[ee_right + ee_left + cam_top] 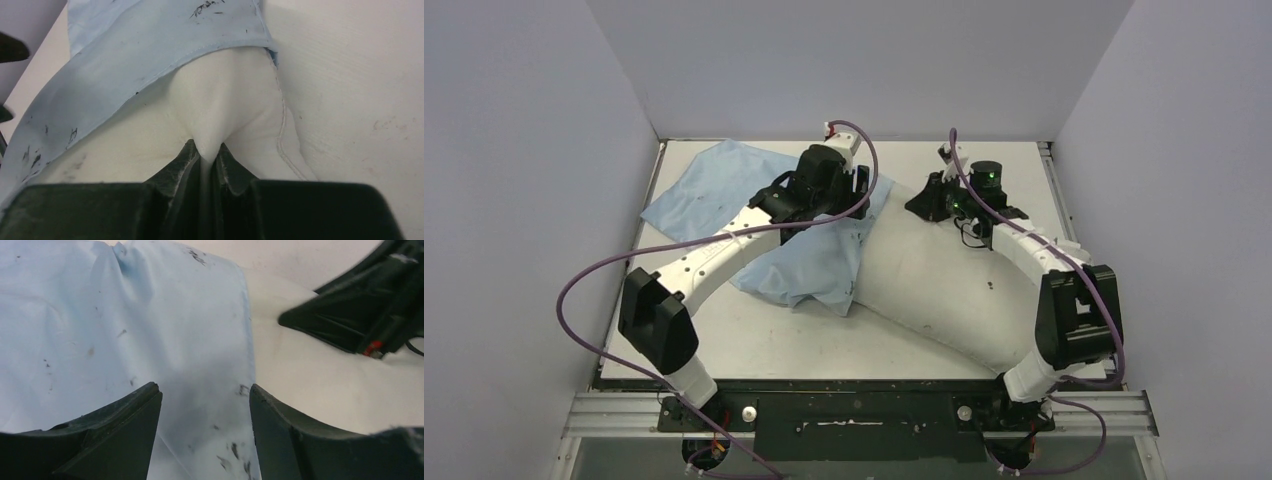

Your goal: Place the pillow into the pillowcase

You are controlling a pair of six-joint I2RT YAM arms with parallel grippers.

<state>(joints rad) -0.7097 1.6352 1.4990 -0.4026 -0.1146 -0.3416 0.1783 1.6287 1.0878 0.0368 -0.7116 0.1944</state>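
**Finding 1.** We find the right gripper (206,157) clamped on a pinched peak of the large plump white fabric pillow (220,105). Just ahead of its fingertips, the hemmed mouth of the thin, wrinkled light blue pillowcase (125,55) drapes over the pillow's end. Only that end is covered. The rest lies bare behind this hand.

**Finding 2.** The left gripper (204,392) has its 2 fingers apart above the pillowcase, with the hem close by 1 finger. We cannot tell whether they touch the cloth.

**Judgement.** The step in hand is feeding the pillow into the mouth.

**Recommendation.** The left gripper should take the upper layer of the hem alone and lift it. The right gripper can then push the pinched end forward beneath.

**Risk.** Seizing both layers would close the mouth.
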